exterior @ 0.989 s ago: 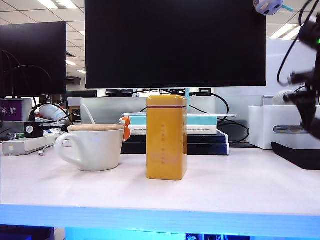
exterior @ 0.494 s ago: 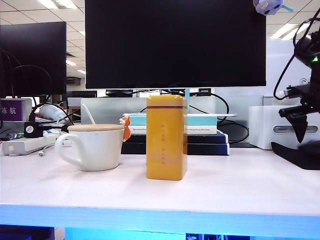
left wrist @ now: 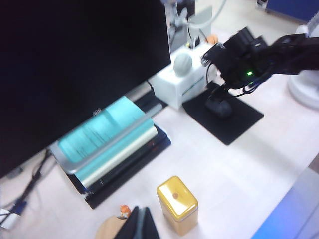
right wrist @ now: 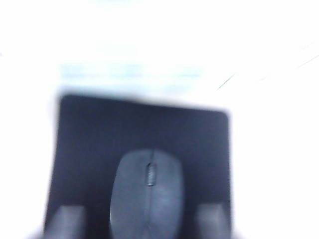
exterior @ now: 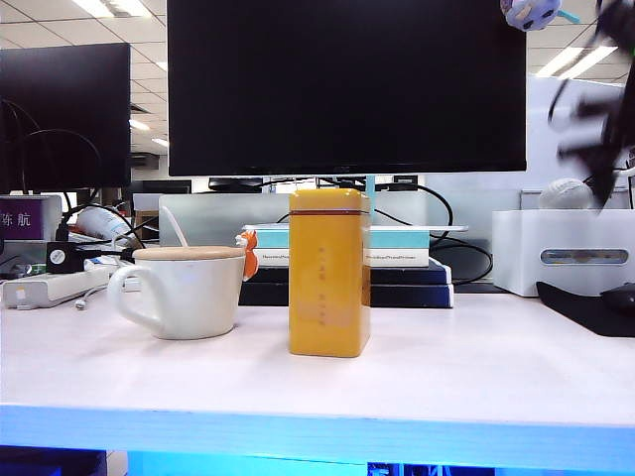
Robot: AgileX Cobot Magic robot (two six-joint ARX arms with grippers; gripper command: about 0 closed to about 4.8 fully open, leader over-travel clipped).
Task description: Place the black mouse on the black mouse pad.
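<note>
Black mouse (right wrist: 148, 191) resting on black mouse pad (right wrist: 94, 144) at table's right end, released; right hand (right wrist: 139, 221) lifted clear above it, fingers apart astride it; left hand (left wrist: 142, 224) closed, idle, well apart; placement looks complete.

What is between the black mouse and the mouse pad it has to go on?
Nothing: the black mouse already lies on the black mouse pad. The right gripper is above it, open, its fingers on either side of the mouse without touching. The left gripper is shut, far off high above the table.
</note>
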